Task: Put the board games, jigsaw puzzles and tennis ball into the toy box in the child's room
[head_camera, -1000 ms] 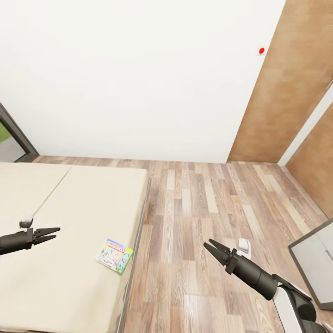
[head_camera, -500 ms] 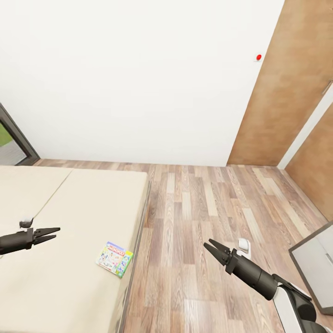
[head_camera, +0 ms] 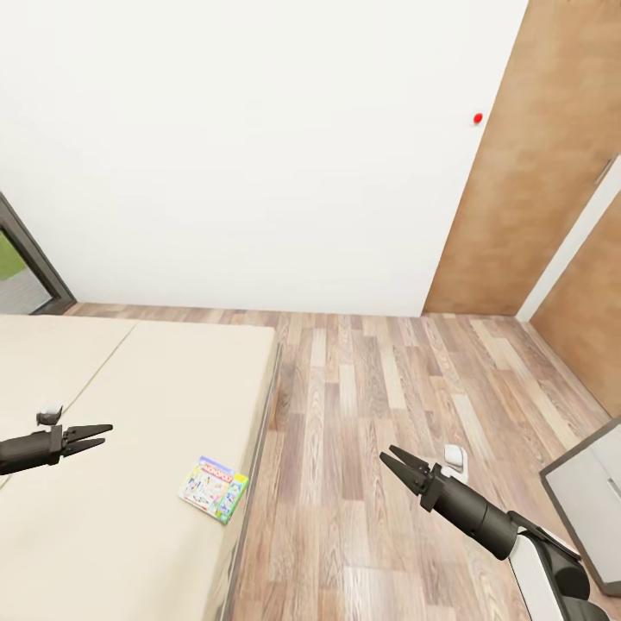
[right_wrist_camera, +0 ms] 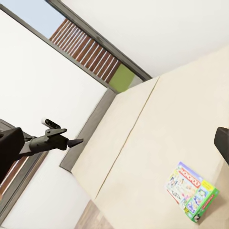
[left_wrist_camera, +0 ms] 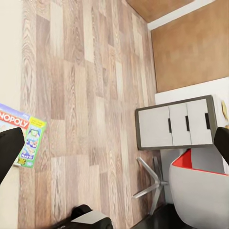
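Both hands empty, left gripper (head_camera: 97, 435) fingers spread wide, right gripper (head_camera: 394, 461) spread; bring left over the Monopoly box (head_camera: 214, 488) at the bed (head_camera: 155, 379) edge, pinch overhang.

Cream bed (head_camera: 129, 405); purple-green Monopoly box (head_camera: 213, 489).

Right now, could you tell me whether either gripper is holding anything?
Nothing is held: the left gripper and right gripper are open and empty.

White wall (head_camera: 259, 147) w/ red button (head_camera: 478, 118), wooden door (head_camera: 535, 172), window (head_camera: 21, 267) (dark frame), grey cabinet (left_wrist_camera: 174, 125)
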Motion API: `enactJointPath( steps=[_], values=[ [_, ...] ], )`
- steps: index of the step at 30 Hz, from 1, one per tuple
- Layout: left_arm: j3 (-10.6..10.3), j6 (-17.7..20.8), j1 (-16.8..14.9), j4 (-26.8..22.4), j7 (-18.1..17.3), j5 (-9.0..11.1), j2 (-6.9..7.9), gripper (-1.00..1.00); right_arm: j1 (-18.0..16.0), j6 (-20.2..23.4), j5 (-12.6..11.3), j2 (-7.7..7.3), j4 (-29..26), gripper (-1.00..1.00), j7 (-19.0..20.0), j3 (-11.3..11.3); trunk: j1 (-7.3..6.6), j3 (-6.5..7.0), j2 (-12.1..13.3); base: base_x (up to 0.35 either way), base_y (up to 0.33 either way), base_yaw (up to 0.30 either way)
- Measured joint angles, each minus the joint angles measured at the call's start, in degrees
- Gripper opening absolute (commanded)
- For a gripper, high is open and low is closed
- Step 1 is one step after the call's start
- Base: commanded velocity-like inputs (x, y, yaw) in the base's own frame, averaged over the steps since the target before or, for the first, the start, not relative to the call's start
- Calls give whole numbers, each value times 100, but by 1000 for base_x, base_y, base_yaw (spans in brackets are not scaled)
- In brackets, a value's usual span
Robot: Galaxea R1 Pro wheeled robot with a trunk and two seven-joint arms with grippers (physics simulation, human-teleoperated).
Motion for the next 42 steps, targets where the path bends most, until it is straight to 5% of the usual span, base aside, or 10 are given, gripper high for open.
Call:
enactJointPath(
  steps=[42],
  values=[
    [0, 0, 0, 0, 7, -2, -22, 100, 2, 0, 4, 0, 18, 100, 0, 0, 0, 400, 1, 0, 0, 0]
  ],
)
